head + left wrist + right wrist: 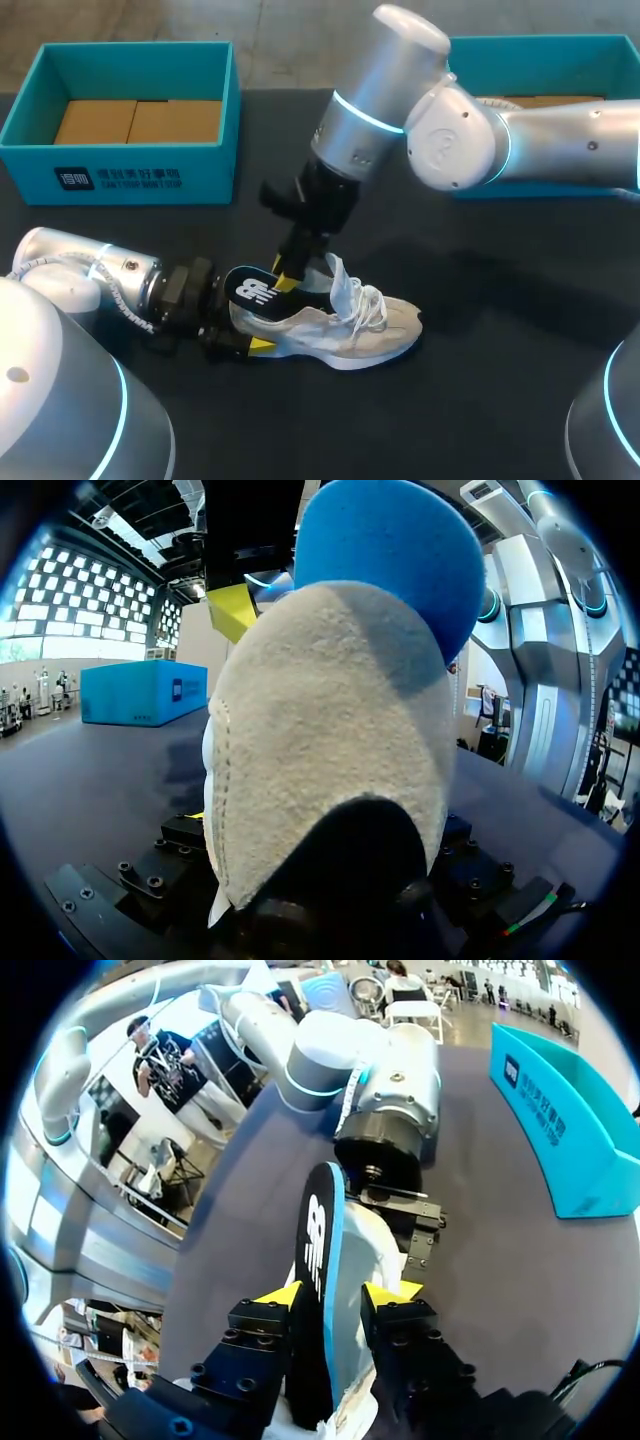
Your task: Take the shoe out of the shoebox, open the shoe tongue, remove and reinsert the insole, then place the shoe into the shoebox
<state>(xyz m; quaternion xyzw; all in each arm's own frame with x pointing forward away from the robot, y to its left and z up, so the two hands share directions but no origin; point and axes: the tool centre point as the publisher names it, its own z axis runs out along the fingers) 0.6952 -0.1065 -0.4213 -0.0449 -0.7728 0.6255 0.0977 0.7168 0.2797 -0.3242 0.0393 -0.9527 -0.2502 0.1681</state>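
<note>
My right pincer (345,1302) is clenched on the insole (318,1250), which slants up out of the shoe (345,335) lying mid-table (500,400) near the front edge, toe toward the right edge and heel clamped in my left pincer (240,338).

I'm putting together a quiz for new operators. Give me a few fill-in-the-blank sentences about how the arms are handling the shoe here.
1. The right arm has its jaws shut on the ____, which sticks up out of the shoe.
2. The left arm has its jaws on the shoe at its ____ end.
3. The shoe sits outside both boxes, on the black ____.

Missing words: insole; heel; table.
</note>
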